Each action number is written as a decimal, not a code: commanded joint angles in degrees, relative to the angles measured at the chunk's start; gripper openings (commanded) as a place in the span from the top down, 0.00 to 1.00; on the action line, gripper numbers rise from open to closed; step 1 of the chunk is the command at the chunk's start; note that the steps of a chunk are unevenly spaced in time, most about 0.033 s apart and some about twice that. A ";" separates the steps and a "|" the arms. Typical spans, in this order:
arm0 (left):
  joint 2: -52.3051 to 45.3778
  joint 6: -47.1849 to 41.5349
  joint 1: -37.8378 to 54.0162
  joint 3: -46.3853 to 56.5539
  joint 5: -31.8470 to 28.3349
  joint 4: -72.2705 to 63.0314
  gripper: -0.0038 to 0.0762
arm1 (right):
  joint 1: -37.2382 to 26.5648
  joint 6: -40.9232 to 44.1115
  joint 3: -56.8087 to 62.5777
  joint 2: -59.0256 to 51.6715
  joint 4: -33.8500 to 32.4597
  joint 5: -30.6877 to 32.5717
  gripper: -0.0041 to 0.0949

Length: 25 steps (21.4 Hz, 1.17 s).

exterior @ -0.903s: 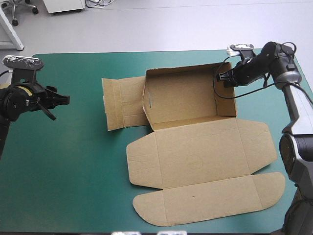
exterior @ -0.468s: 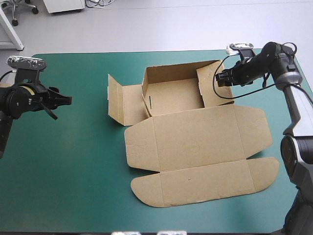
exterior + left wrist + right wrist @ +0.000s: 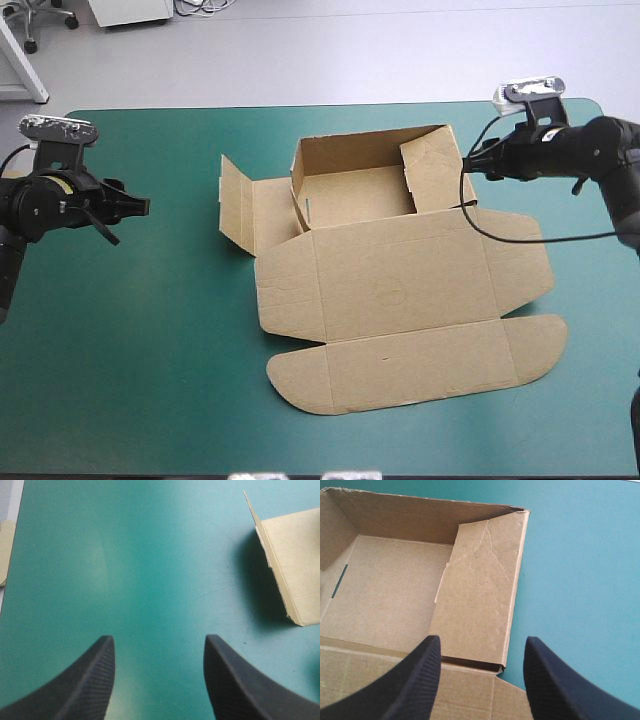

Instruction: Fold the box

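So the brown box (image 3: 400, 290) sits in the middle of the desk (image 3: 150, 380) on its teal-green cover. The tray part is toward the far edge with its walls up, and the lid lies flat toward the near edge. The right gripper (image 3: 482, 645) hovers just beside the tray's right wall, which leans inward. Its fingers are spread and touch nothing. The left gripper (image 3: 159, 645) is well off to the left, fingers spread too.

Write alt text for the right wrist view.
A brown box stands as an open tray just ahead of the right gripper, whose black fingers stand apart. Its nearest end wall leans inward over the floor; teal-green table cover shows beside it.
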 commanded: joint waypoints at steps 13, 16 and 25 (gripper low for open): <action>-1.39 0.53 -0.03 -1.90 -3.23 -0.45 0.47 | -0.16 -12.71 -2.47 14.21 12.19 -9.88 0.10; -1.16 0.53 -0.03 -1.90 -3.33 -0.36 0.47 | -0.16 -8.15 -10.10 20.28 6.92 -4.03 0.21; -0.44 0.83 -0.03 -1.90 -3.57 -0.21 0.47 | 5.22 2.85 -13.82 24.43 -10.18 -3.32 0.53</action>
